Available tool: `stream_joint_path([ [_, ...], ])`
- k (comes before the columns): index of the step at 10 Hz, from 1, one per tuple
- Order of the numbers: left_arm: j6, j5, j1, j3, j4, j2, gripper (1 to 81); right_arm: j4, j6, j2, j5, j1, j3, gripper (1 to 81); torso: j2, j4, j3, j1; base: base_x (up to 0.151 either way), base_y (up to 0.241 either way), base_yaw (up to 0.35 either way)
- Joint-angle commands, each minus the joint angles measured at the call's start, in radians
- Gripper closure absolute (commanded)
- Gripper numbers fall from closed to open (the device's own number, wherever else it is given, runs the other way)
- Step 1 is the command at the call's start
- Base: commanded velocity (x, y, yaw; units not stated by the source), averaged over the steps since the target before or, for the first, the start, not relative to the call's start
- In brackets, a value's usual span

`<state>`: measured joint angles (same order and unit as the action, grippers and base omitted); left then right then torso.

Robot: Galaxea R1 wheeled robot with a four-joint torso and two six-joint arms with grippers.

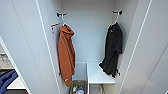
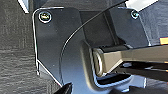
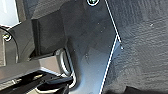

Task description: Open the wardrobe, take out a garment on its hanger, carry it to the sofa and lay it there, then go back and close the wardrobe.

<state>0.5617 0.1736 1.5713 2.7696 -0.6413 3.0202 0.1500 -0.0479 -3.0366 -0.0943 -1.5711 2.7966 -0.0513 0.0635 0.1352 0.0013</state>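
The wardrobe [image 1: 87, 37] stands open in front of me, its white doors swung out to the left [image 1: 25, 50] and right [image 1: 150, 50]. Inside on the right, the black garment [image 1: 113, 50] hangs limp from its white hanger [image 1: 115, 20], which is hooked on a dark peg near the top. A rust-orange hooded garment [image 1: 66, 55] hangs from another peg on the left. Both wrist views look past the robot's own dark plate onto dark carpet [image 2: 15, 62] [image 3: 145, 50].
A low white shelf [image 1: 97, 75] sits under the black garment. A basket of small items [image 1: 77, 88] is on the wardrobe floor. Past the left door lies something blue [image 1: 6, 80] beside a white surface; I cannot tell what it is.
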Motion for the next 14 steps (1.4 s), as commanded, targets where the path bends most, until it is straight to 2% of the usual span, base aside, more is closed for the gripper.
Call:
stream_joint_path([
  [1, -0.002, -0.046, -0.030, 0.001, -0.009, 0.003, 1.0, 0.005, 0.013, -0.018, 0.068, 0.024, 0.010, 1.0, 0.000, 0.000, 0.000, 0.000, 0.000, 0.000, 0.000],
  [6, -0.002, -0.046, -0.030, 0.001, -0.011, 0.000, 1.0, 0.002, 0.016, -0.021, 0.071, 0.025, -0.002, 1.0, 0.000, 0.000, 0.000, 0.000, 0.000, 0.000, 0.000],
  [9, -0.002, -0.045, -0.027, 0.001, -0.011, -0.001, 1.0, -0.049, 0.025, -0.027, 0.073, 0.022, -0.002, 1.0, 0.000, 0.000, 0.000, 0.000, 0.000, 0.000, 0.000],
  [14, -0.003, -0.045, -0.027, 0.001, -0.011, 0.000, 1.0, -0.043, 0.022, -0.024, 0.070, 0.021, -0.005, 1.0, -0.001, 0.000, 0.000, -0.001, 0.079, 0.000, 0.000],
])
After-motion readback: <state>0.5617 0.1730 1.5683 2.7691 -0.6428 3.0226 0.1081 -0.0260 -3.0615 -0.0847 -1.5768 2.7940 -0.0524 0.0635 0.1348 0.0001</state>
